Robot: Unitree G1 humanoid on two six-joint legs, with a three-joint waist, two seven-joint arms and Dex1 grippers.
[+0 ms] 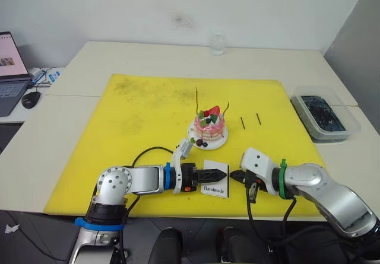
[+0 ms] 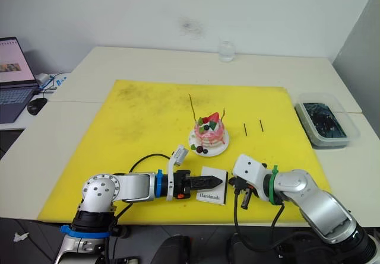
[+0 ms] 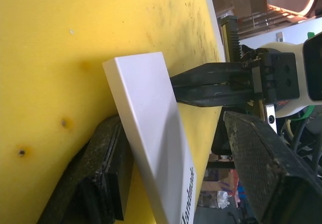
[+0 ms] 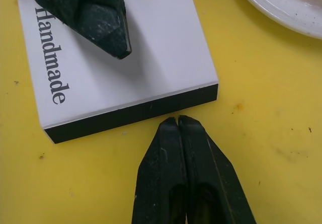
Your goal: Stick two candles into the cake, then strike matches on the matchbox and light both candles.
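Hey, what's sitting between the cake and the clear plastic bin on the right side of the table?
The two matches lie there on the yellow mat, between the cake and the bin, apart from both. It shows in both eye views.

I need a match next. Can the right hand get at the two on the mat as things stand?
Probably yes. The matches lie in the open on the mat, beside the cake, with nothing between them and the right hand. That hand sits shut against the matchbox edge, so it must open first.

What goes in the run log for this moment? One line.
candles in cake | left claw on matchbox | right claw shut at its dark edge | matches on mat
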